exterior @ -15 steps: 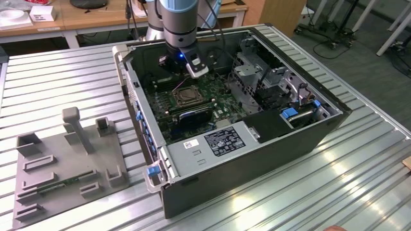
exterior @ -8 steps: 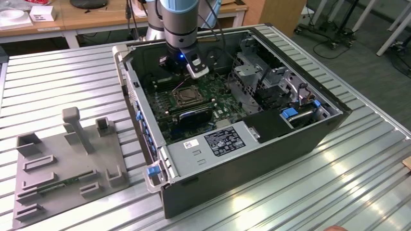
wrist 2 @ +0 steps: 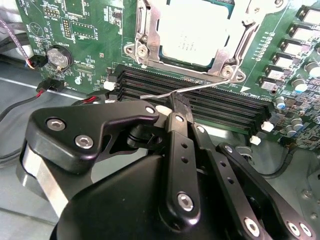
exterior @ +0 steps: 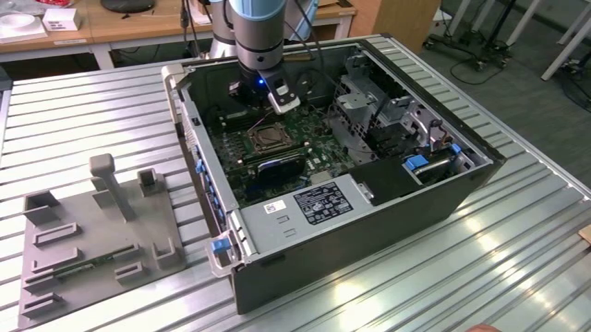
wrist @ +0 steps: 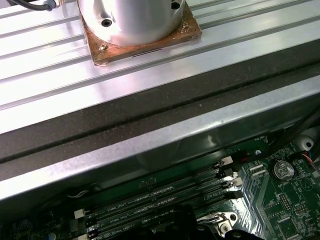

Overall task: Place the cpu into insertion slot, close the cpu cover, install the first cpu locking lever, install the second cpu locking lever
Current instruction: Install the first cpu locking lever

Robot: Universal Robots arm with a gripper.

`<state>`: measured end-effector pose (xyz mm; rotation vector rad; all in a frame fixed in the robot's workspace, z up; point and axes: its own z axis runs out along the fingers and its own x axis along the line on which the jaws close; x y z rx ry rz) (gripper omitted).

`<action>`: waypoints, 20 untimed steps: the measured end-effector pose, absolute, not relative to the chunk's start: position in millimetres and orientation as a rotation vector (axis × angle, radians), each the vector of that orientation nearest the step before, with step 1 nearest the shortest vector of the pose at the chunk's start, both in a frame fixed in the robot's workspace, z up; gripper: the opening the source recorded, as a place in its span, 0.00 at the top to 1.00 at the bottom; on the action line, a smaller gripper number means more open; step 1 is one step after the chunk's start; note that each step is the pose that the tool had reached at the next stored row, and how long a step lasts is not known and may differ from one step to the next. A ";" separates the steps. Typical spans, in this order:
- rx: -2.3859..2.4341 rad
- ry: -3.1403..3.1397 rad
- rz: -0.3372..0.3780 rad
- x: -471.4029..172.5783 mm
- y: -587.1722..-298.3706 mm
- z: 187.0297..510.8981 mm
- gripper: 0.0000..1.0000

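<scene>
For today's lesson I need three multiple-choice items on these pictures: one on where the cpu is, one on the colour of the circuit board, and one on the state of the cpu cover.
1. Where is the cpu?
A) in the insertion slot
B) on the grey tray beside the case
C) on the slatted table

2. What colour is the circuit board?
A) red
B) white
C) green

3. How does the cpu cover stand?
A) raised upright
B) down flat around the chip
C) taken off and lying outside the case

Key:
1 A, because its pale metal top shows inside the socket's frame in the second wrist view.
2 C, because the board around the socket is green in both wrist views.
3 B, because the silvery frame lies level, with the chip showing through its window.
</scene>
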<state>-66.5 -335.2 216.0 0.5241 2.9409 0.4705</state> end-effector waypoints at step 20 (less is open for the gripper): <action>0.524 2.941 0.471 -65.7 -335.6 214.3 0.89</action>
